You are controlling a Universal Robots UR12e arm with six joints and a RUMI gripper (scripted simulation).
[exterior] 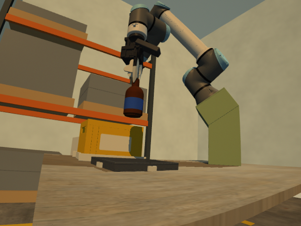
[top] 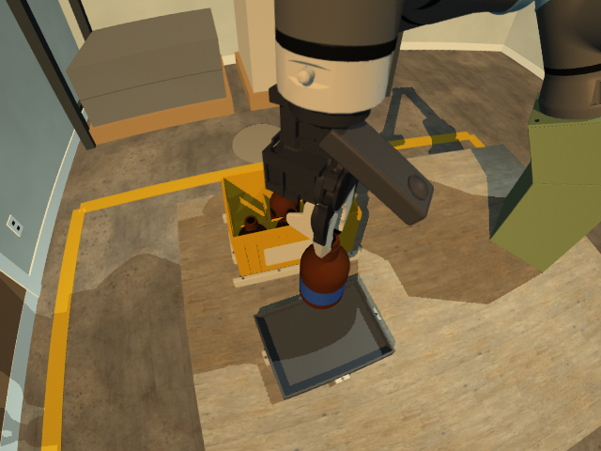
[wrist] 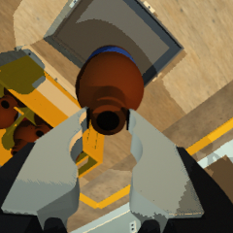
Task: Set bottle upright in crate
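A brown bottle (top: 324,272) (exterior: 133,96) (wrist: 111,83) with a blue label hangs nearly upright in the air, neck up. My gripper (top: 327,242) (exterior: 136,78) (wrist: 108,110) is shut on its neck. The bottle is above the dark grey tray (top: 334,349) (exterior: 146,166) (wrist: 160,65), which holds nothing else that shows. The yellow crate (top: 250,255) (exterior: 93,138) (wrist: 55,104) stands behind the tray in the top and exterior views, its top lower than the bottle's base. The gripper hides part of the crate's inside in the top view.
Several brown bottles stand in the crate, among them one at its near left (top: 251,223) and another farther back (top: 283,205). The green arm pedestal (top: 558,194) (exterior: 223,141) stands to the right. Shelving with grey boxes (exterior: 38,63) is behind the crate.
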